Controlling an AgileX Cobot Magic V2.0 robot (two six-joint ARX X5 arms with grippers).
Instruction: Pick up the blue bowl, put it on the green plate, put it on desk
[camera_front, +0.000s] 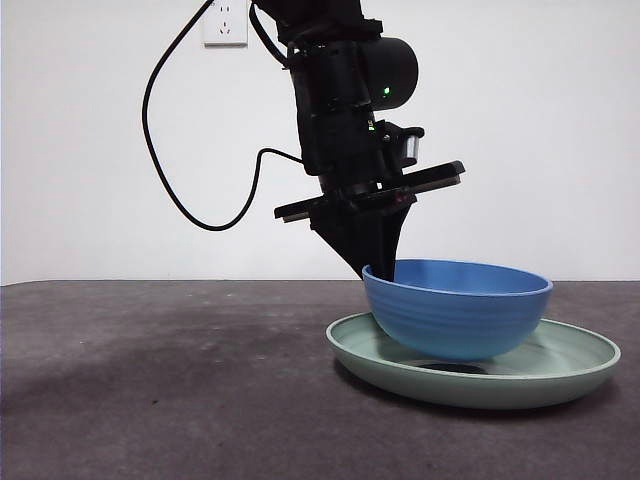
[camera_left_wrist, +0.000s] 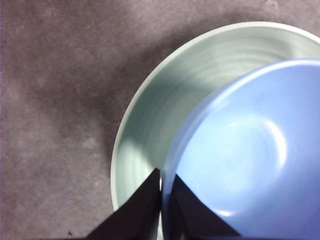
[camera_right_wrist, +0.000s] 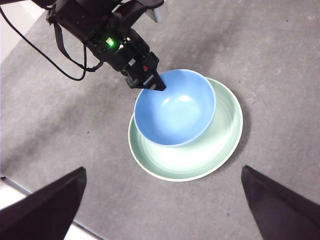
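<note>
The blue bowl (camera_front: 460, 315) sits low inside the green plate (camera_front: 480, 392) on the desk (camera_front: 150, 390), slightly tilted, with a dark shadow under its base. I cannot tell if it touches the plate. My left gripper (camera_front: 378, 270) comes down from above and is shut on the bowl's near-left rim, one jaw inside and one outside. The left wrist view shows that gripper (camera_left_wrist: 165, 175) on the bowl (camera_left_wrist: 250, 160) over the plate (camera_left_wrist: 160, 110). My right gripper (camera_right_wrist: 163, 169) is open and empty, high above the bowl (camera_right_wrist: 175, 107), the plate (camera_right_wrist: 225, 137) and the left gripper (camera_right_wrist: 154, 85).
A white wall stands behind the desk with a socket (camera_front: 225, 22) at the top. A black cable (camera_front: 160, 150) loops from the left arm. The desk's edge (camera_right_wrist: 15, 182) shows near the right arm.
</note>
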